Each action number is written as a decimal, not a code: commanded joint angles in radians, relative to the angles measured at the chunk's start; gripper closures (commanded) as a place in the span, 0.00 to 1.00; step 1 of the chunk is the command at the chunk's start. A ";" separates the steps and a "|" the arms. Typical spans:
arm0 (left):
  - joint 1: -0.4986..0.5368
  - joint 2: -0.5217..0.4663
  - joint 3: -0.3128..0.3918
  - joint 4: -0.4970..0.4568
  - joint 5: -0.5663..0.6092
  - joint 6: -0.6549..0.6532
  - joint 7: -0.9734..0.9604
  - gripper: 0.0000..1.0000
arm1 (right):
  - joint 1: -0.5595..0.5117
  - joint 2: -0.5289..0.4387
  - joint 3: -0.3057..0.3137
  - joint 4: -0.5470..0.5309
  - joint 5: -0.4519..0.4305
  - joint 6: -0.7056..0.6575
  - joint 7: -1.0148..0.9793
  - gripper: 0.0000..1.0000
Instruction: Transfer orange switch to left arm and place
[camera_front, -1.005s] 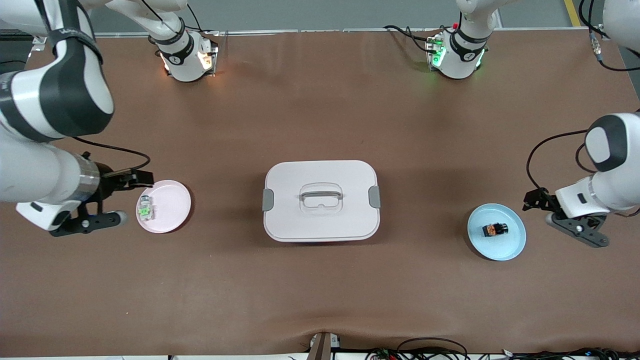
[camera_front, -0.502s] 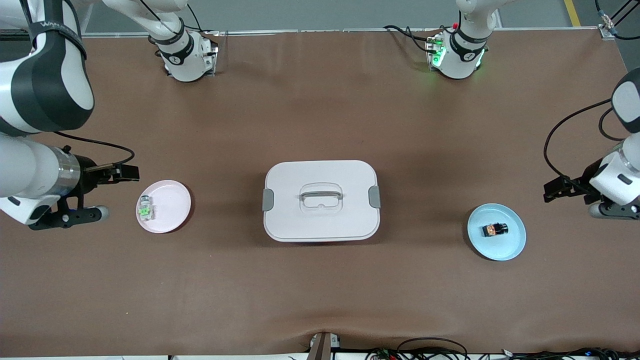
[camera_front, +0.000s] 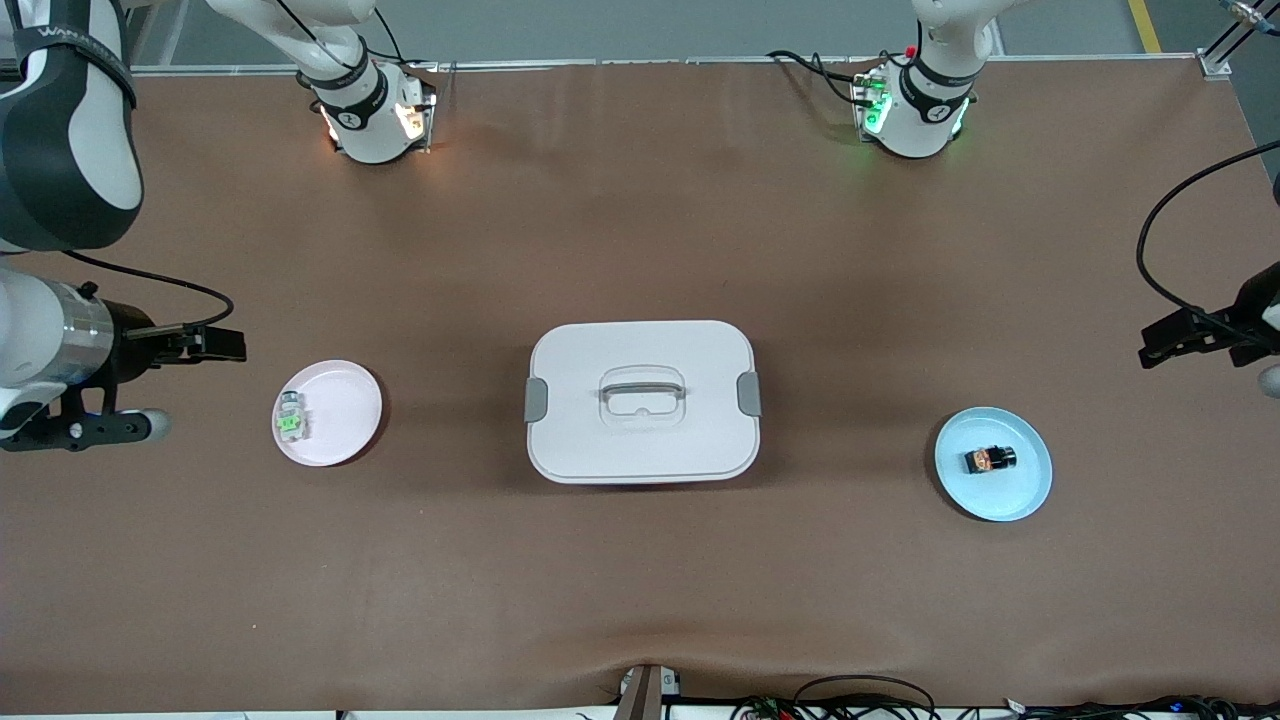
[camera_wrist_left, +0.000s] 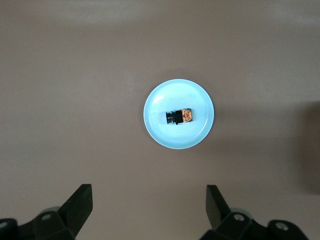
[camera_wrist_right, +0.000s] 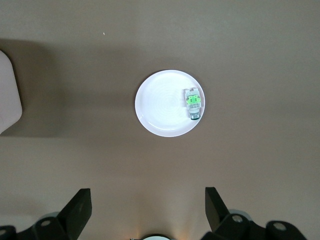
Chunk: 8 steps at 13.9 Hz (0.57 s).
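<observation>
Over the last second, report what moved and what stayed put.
Both arms drew back from the plates toward their own ends of the table: the left gripper away from the blue plate, the right gripper away from the pink plate. Both are open and empty. The orange switch, green switch and box stayed.

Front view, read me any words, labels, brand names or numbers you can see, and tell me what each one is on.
"WAN...": white letters on the black band of the right arm, cut off by the picture's edge; the rest cannot be read.
Round marks on the black bands of both arm bases: too small to read.
The box, the orange switch and both plates: no text visible.
</observation>
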 joint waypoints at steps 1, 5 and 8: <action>-0.005 -0.012 0.012 0.015 -0.002 -0.022 0.028 0.00 | -0.029 -0.021 0.012 -0.011 -0.015 -0.003 0.017 0.00; -0.238 -0.072 0.247 0.012 -0.053 -0.092 0.037 0.00 | -0.052 -0.109 0.012 -0.011 -0.015 0.007 0.035 0.00; -0.395 -0.112 0.398 0.006 -0.130 -0.178 0.025 0.00 | -0.083 -0.136 0.018 -0.010 -0.006 -0.003 0.023 0.00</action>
